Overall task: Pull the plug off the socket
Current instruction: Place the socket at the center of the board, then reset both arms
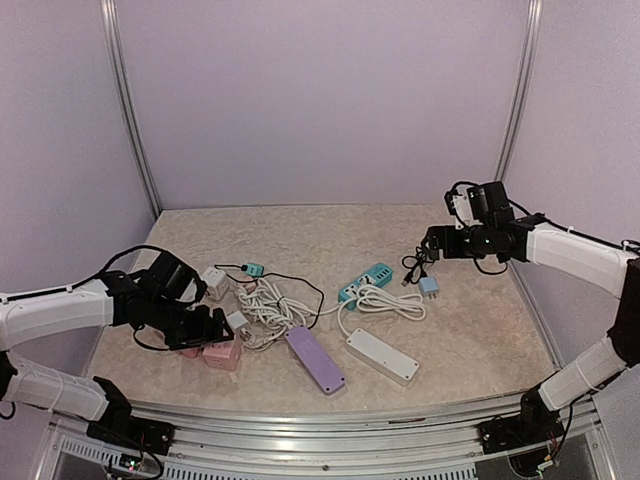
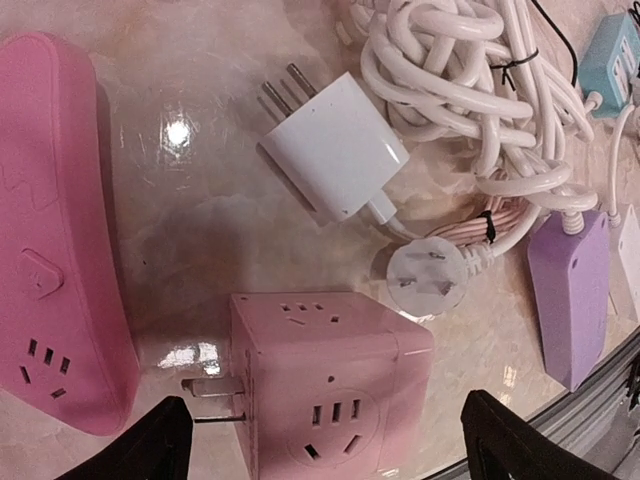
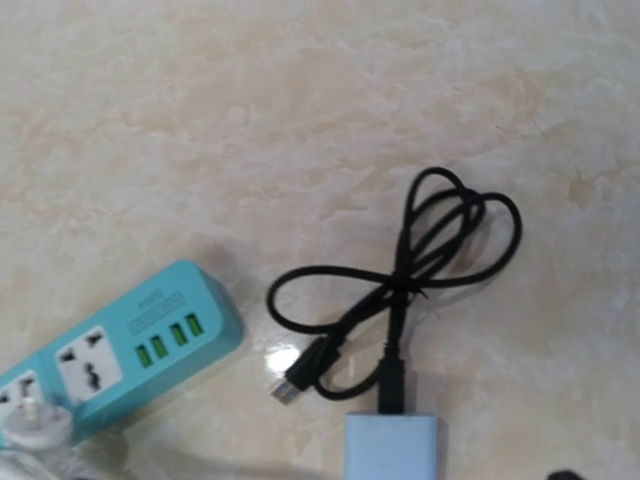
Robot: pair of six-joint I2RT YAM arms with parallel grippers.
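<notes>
Only the left wrist view shows the bare prongs of the white plug [image 2: 335,145], lying free on the tabletop [image 2: 190,220] beyond the pink cube socket [image 2: 325,385] that the wide-open, empty left jaws straddle; the right jaws hang open, empty, above a black cable [image 3: 400,288]

A robotics lab test cell rather than a lived-in room: plain lilac walls [image 1: 320,100] framed by aluminium posts [image 1: 128,110] box in a marble-patterned bench [image 1: 300,230]. Two white-and-black robot arms, the left arm [image 1: 50,310] and the right arm [image 1: 580,255], rise from a metal rail [image 1: 330,425] at the near edge. Scattered on the bench is a mixed set of electrical fittings: a purple power strip [image 1: 316,359], a white power strip [image 1: 382,356], a teal power strip [image 1: 365,281], a pink socket cube [image 2: 330,390] and a loose white charger plug [image 2: 335,145].
</notes>
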